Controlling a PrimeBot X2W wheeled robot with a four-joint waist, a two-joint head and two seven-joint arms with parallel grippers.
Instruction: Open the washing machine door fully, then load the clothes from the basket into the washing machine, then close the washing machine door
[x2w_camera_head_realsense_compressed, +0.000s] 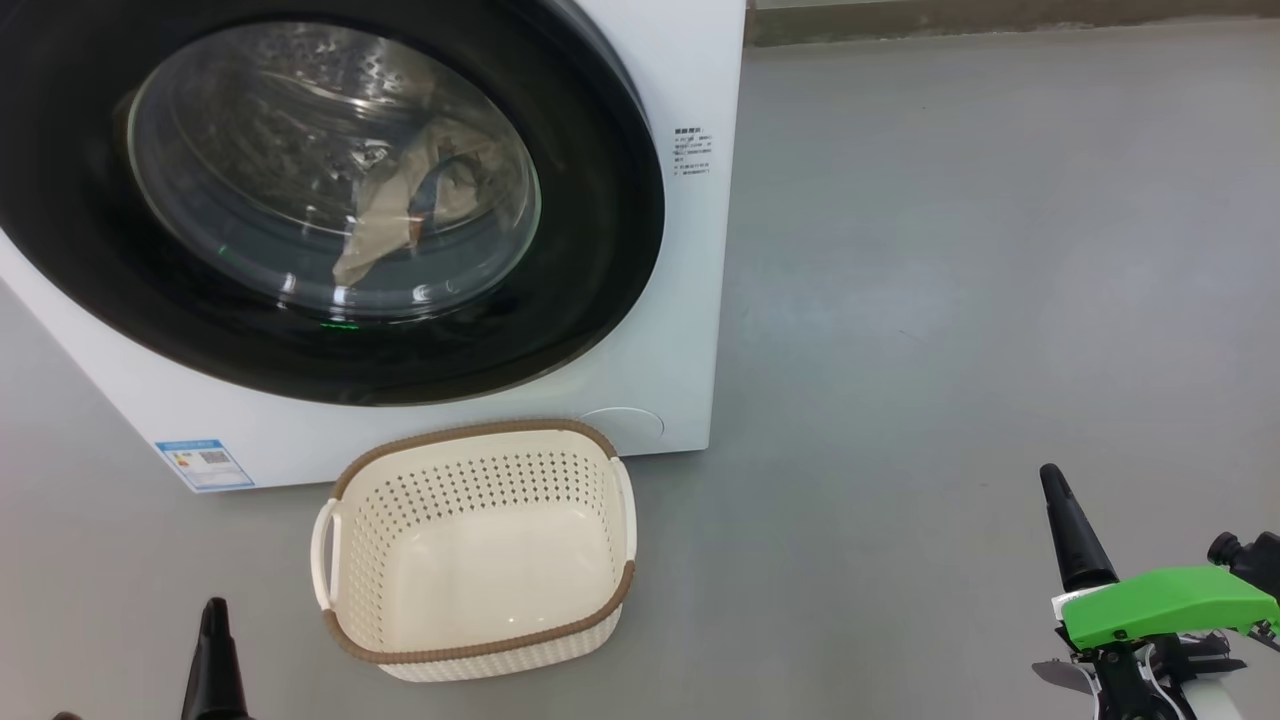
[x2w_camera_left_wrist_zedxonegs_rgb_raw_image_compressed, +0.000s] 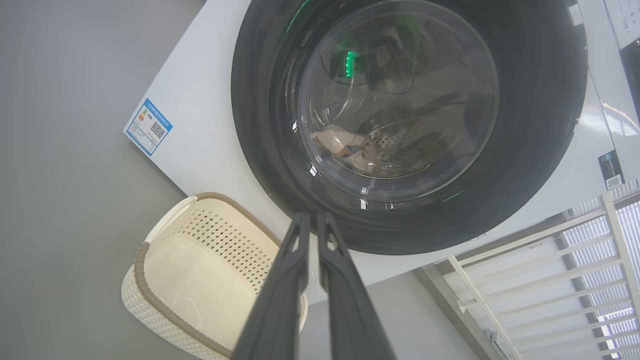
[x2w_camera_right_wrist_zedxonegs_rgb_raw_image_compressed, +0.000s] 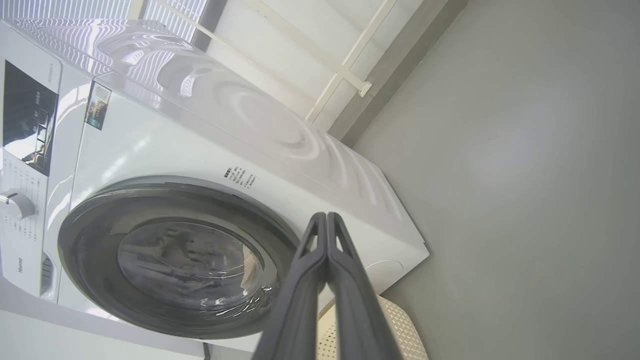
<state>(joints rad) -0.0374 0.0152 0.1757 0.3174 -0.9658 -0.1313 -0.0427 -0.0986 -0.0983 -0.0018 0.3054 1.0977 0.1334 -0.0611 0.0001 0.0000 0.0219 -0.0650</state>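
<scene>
Now, with left fingers (x2w_camera_left_wrist_zedxonegs_rgb_raw_image_compressed: 280, 300) and right fingers (x2w_camera_right_wrist_zedxonegs_rgb_raw_image_compressed: 300, 290) pressed together and empty, confirm the door (x2w_camera_head_realsense_compressed: 600, 250) sits flush (clothes (x2w_camera_head_realsense_compressed: 400, 215) inside, basket (x2w_camera_head_realsense_compressed: 470, 432) bare).

One washing machine (x2w_camera_head_realsense_compressed: 692, 330), one door (x2w_camera_head_realsense_compressed: 600, 260), one basket (x2w_camera_head_realsense_compressed: 470, 432).

The washing machine door (x2w_camera_head_realsense_compressed: 600, 250) was shut on the white washing machine (x2w_camera_head_realsense_compressed: 690, 80). Cream and printed clothes (x2w_camera_head_realsense_compressed: 400, 220) lay inside, seen through it. The cream basket (x2w_camera_head_realsense_compressed: 480, 435) stood empty and upright, just ahead and right of the left tool (x2w_camera_head_realsense_compressed: 215, 608).
</scene>
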